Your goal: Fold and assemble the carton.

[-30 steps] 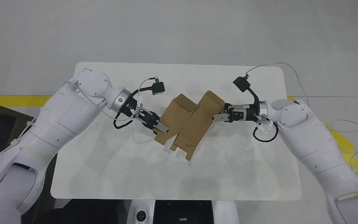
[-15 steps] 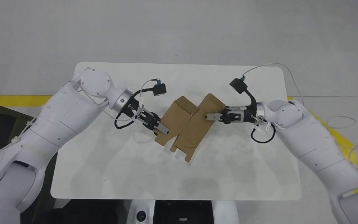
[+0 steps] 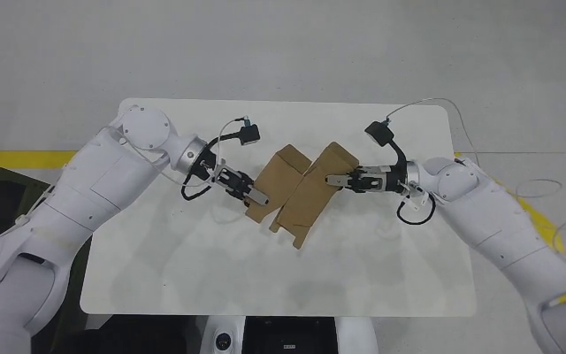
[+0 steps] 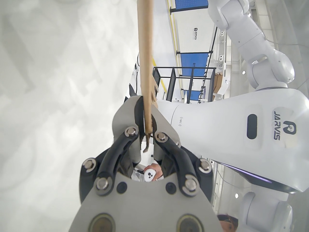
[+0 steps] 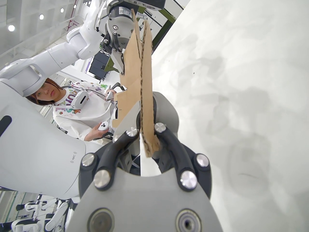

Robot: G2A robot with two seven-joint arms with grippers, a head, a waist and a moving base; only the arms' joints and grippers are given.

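**Top view.** The flat brown carton [image 3: 296, 190] spans the gap between the two end effectors, over the middle of the white worktop [image 3: 177, 265]. The left end effector [image 3: 255, 196] is clamped on one edge of the carton. The right end effector [image 3: 332, 180] is clamped on the opposite edge. The panels run from each end effector toward the other. A notched flap edge juts out sideways, clear of both grips. The carton is held clear of the worktop.

**Left wrist view.** The left end effector [image 4: 146, 115] has its fingers [image 4: 128, 114] pressed together on the carton [image 4: 145, 49]. The carton is seen edge-on and extends straight out ahead from between them. The worktop [image 4: 60, 73] lies off to one side of the board.

**Right wrist view.** The right end effector [image 5: 146, 114] is clamped on the carton [image 5: 135, 73], with two cardboard layers showing at the grip. The board extends straight ahead to the left end effector [image 5: 118, 57], which grips its far edge. The worktop [image 5: 229, 73] lies alongside.
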